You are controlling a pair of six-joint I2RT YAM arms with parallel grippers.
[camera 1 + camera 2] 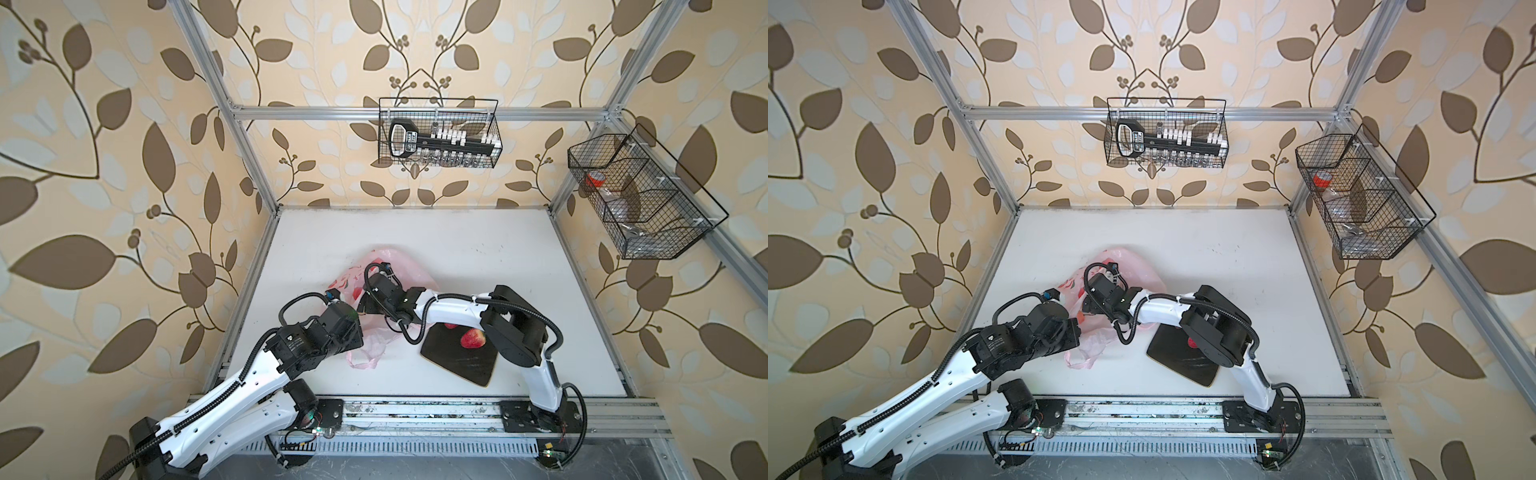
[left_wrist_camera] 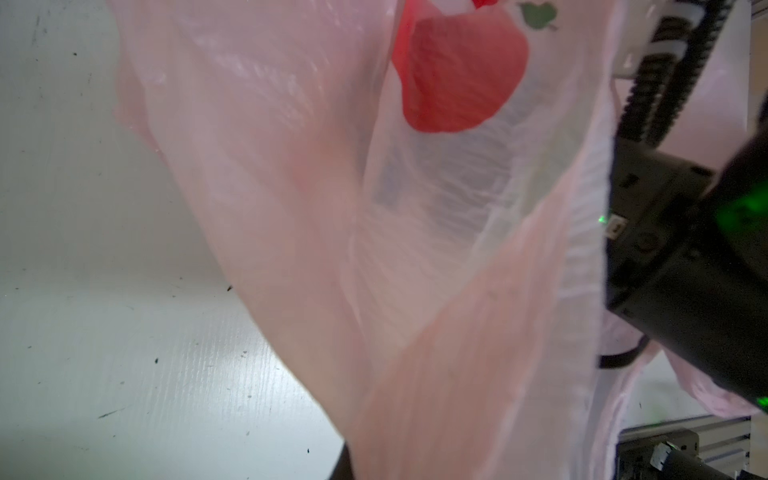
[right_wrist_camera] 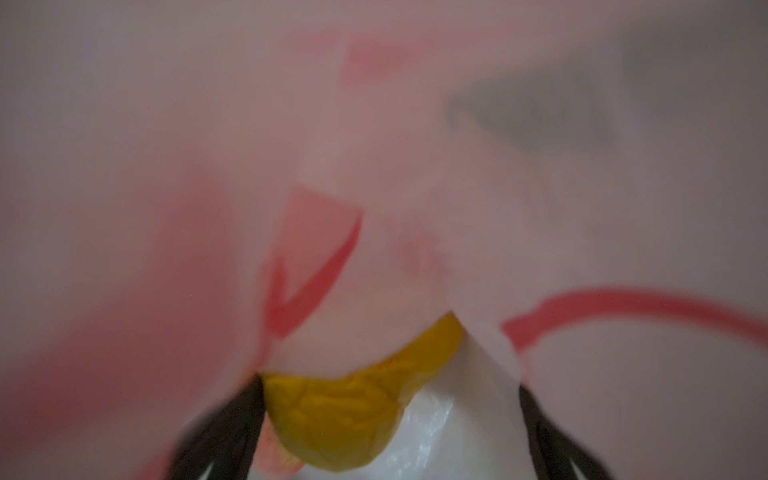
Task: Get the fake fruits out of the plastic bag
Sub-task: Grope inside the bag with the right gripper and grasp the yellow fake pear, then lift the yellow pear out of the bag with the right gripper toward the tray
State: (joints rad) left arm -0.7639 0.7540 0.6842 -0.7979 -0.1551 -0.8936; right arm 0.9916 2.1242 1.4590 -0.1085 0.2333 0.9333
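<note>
1. In both top views we see the plastic bag point(image 1: 401, 259) point(image 1: 1136, 264) lying crumpled on the white table point(image 1: 498, 257). It sits left of centre in the lower half of the frame, between the ends of the two arms.
2. The left fingers point(image 2: 337, 471) show only as a dark sliver at the bottom edge of the left wrist view. They are clenched, and the pink film gathers into them and rises from there, so we read them as pinching the bag.
3. The right arm point(image 1: 453, 309) reaches leftward into the bag's mouth. In the right wrist view the right fingers point(image 3: 232, 436) stand released, spread wide at the lower corners of the frame, with blurred pink film all around.
4. A yellow fruit point(image 3: 340, 415) sits inside the bag between those fingers. It lies against the lower-left one and clear of the other.
5. A black plate point(image 1: 457, 361) lies just beside the bag on its right, partly under the right arm. A red fruit point(image 1: 473, 338) rests on it, and a second red piece point(image 1: 451, 325) peeks out at the arm's edge.
</note>
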